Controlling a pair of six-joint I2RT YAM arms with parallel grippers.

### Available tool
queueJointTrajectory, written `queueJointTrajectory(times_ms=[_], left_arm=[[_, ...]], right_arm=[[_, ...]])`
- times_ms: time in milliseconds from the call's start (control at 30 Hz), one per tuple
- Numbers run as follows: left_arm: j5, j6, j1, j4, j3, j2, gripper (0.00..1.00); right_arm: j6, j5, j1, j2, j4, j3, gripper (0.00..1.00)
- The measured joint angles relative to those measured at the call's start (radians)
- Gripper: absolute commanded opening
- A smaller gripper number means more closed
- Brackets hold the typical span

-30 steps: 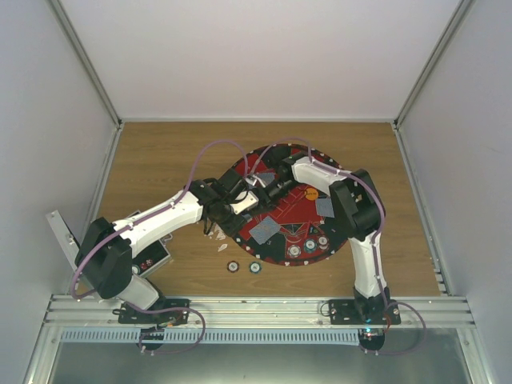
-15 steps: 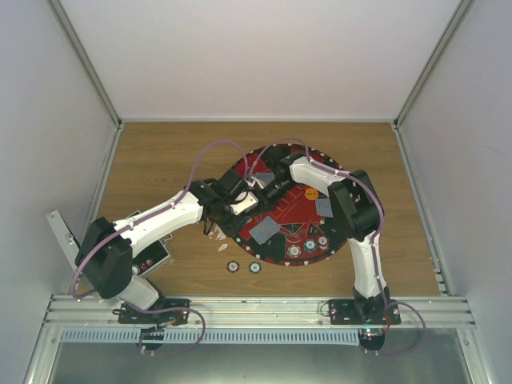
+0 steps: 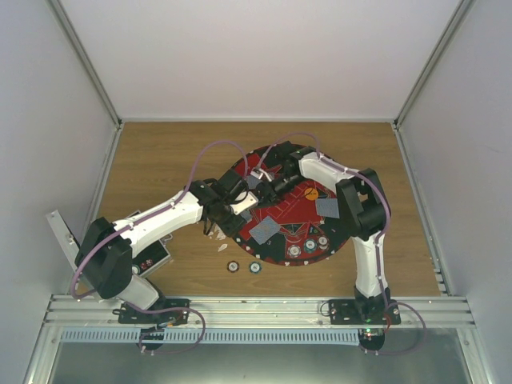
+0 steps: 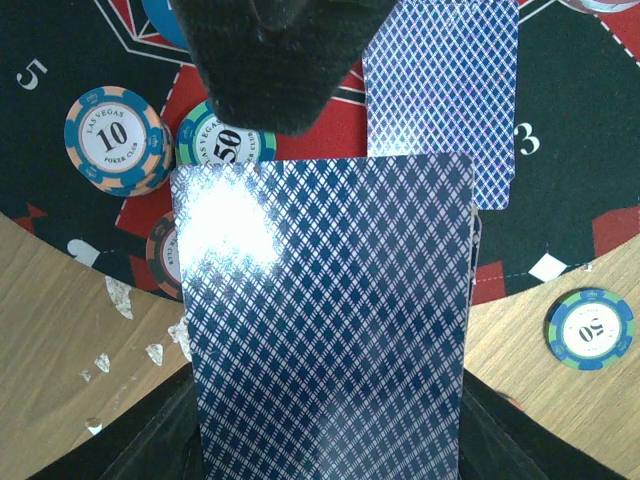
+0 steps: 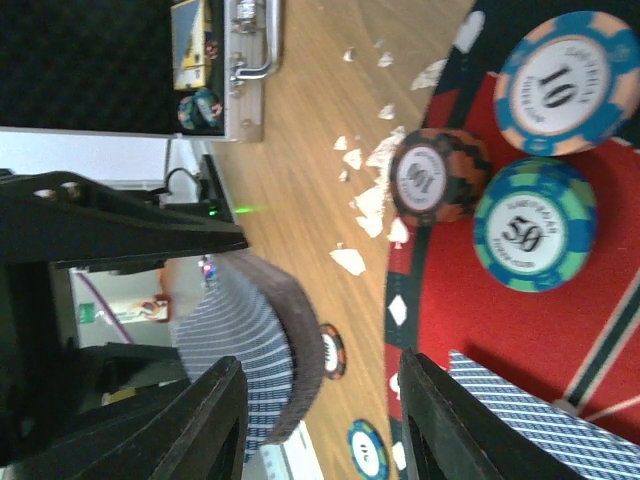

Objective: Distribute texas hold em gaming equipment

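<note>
Currently my left tool is clamped on a bowed stack of blue diamond-backed playing cards. It holds the stack above the left edge of the large round red-and-black mat, where the mat meets the wooden desk. My right tool faces it from the mat side. Its two fingers stand apart, one on each side of the stack's free end, and I can see a gap between the stack and the finger nearer the mat.

Below the stack, on the mat, lie a blue-and-peach chip marked 10 and a green-and-blue chip marked 50 just beside it. An orange-and-black chip sits at the mat's rim. A flat blue-backed card lies on the mat near them. Another green-and-blue chip sits on the desk, off the mat. Small white flakes are scattered on the wood beside the rim.
</note>
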Motion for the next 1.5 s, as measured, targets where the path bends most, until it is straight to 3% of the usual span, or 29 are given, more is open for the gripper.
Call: queueJointTrajectory(times_ms=[633,833,1067,1500], left_arm=[[0.0,0.0,0.0,0.0,0.0,0.0,0.56],[0.002,0.0,0.0,-0.001,0.0,0.0,0.56],[0.01,0.0,0.0,-0.004,-0.004,0.0,0.56],[0.011,0.0,0.0,-0.007,-0.005,0.0,0.56]], right_arm=[[-0.038,-0.018,0.068,0.021,-0.059,0.005,0.35],[-0.043,0.009,0.073,0.022,-0.068,0.01,0.27],[-0.042,0.048,0.073,0.022,-0.068,0.01,0.26],[-0.044,0.041,0.055,0.016,-0.07,0.01,0.04]])
